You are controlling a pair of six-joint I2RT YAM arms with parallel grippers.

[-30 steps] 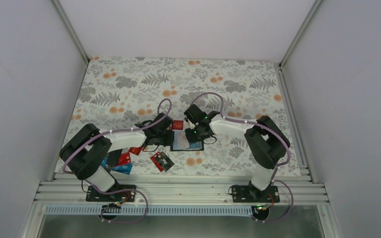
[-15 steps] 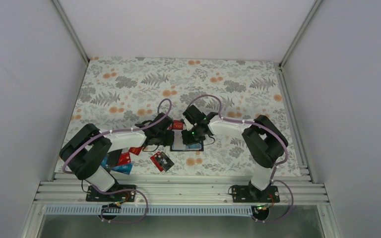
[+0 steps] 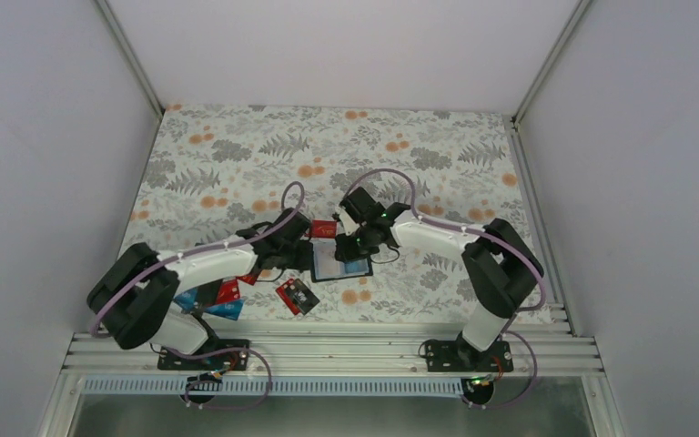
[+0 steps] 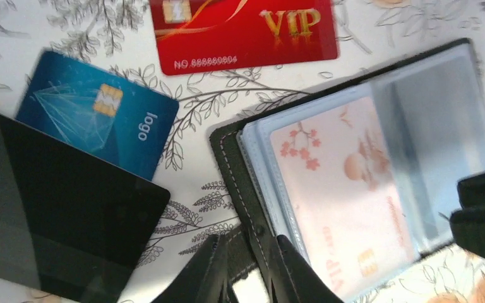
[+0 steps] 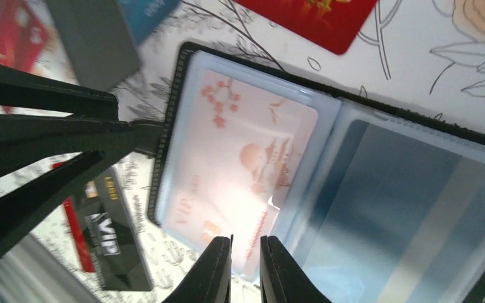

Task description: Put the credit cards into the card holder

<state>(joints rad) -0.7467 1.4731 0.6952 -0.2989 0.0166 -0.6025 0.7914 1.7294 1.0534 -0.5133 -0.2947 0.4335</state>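
The card holder (image 4: 224,154) lies open and flat on the floral worktop (image 3: 419,164), with its clear sleeves facing up. A pink card (image 4: 341,189) sits inside the sleeve of the page on the left arm's side.

The left fingers (image 4: 211,271) meet the holder at that page's outer edge. They stand slightly apart and are opening, letting go of the black cover. The right fingers (image 5: 218,271) are over the holder near its centre fold, by the pink card's edge. Only a narrow slit separates them, and it is not possible to tell whether they pinch the sleeve, the card or nothing.

Just beyond the holder's far edge a red VIP card (image 4: 243,31) lies face up. Near the holder's left edge lies a blue card (image 4: 95,110) with a chip, and a black card (image 4: 57,214) overlaps the side of it away from the holder. Nearer the arm bases than the holder lies a black VIP card (image 3: 298,295). More red and blue cards (image 3: 223,299) lie well left of the holder, beside the left arm.
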